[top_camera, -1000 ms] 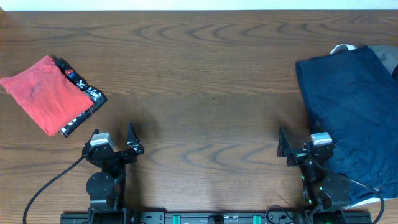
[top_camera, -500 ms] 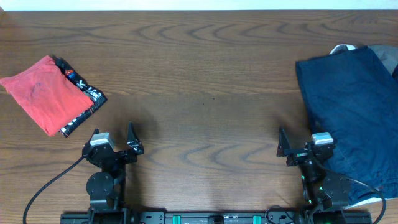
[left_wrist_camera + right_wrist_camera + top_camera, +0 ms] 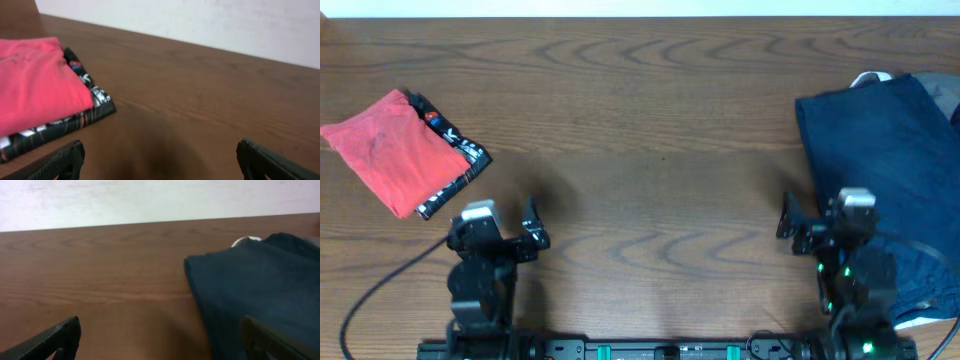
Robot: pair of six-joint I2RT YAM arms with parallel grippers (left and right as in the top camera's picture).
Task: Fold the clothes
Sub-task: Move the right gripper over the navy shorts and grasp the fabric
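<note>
A folded red garment [image 3: 388,150] lies on a folded black patterned garment [image 3: 458,170] at the table's left; both show in the left wrist view [image 3: 35,92], [image 3: 75,122]. A dark navy garment [image 3: 885,170] lies spread at the right edge and shows in the right wrist view [image 3: 255,287]. My left gripper [image 3: 505,232] is open and empty near the front edge, right of the red pile. My right gripper [image 3: 817,222] is open and empty, its right finger over the navy garment's left edge [image 3: 160,340].
A white item [image 3: 868,78] peeks out behind the navy garment's far corner, and a grey piece [image 3: 945,95] lies at the far right edge. Bare wood tabletop [image 3: 650,150] spans the middle. Cables trail from both arm bases at the front.
The right arm has moved slightly forward from its rest pose. The right gripper has shifted right toward the navy garment. The clothes have not moved.
</note>
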